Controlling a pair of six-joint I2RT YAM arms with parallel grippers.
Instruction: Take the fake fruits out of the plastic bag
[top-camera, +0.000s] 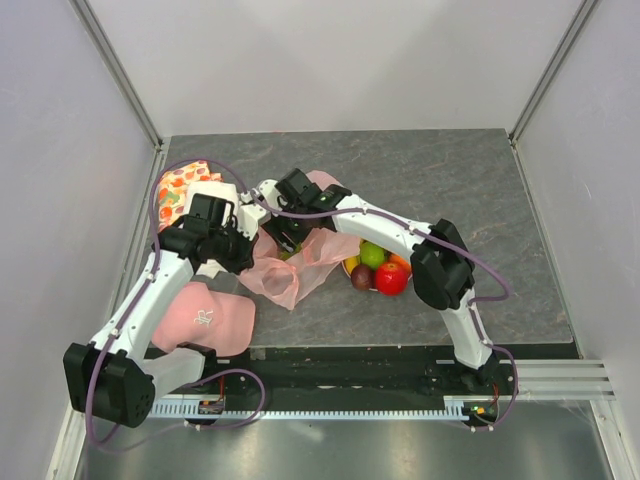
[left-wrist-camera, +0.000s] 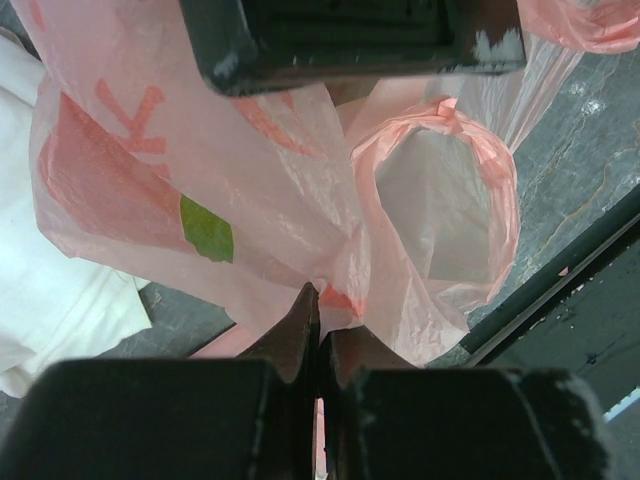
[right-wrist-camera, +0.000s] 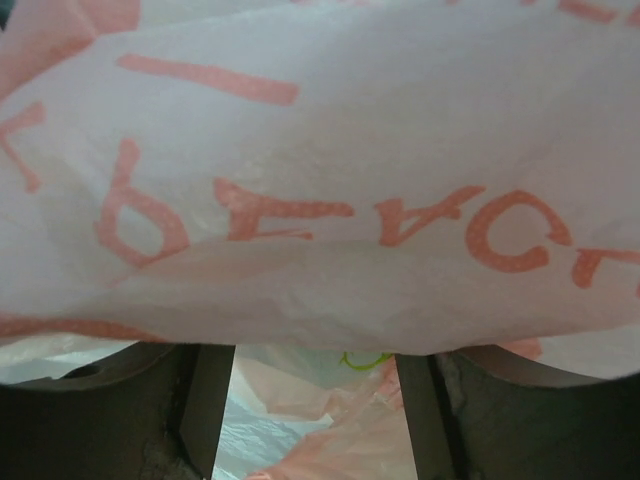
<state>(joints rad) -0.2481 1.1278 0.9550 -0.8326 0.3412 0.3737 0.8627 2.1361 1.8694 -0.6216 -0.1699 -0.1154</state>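
The pale-pink plastic bag (top-camera: 300, 268) lies crumpled at the table's middle, one handle loop (left-wrist-camera: 440, 200) hanging open. My left gripper (top-camera: 243, 250) is shut on a fold of its film (left-wrist-camera: 318, 300). A green patch (left-wrist-camera: 207, 228) shows through the film, and I cannot tell which fruit it is. My right gripper (top-camera: 290, 238) reaches into the bag from behind. Its fingers (right-wrist-camera: 205, 400) stand well apart with printed film draped over their tips and only loose film between them. Outside the bag sit a green apple (top-camera: 372, 253), a red apple (top-camera: 390, 278), a dark plum (top-camera: 360, 277) and an orange (top-camera: 401, 262).
The loose fruits rest together to the right of the bag, under the right arm's forearm. A fruit-printed cloth (top-camera: 180, 190) lies at the back left. A pink cap with a logo (top-camera: 205, 315) lies at the front left beside the left arm.
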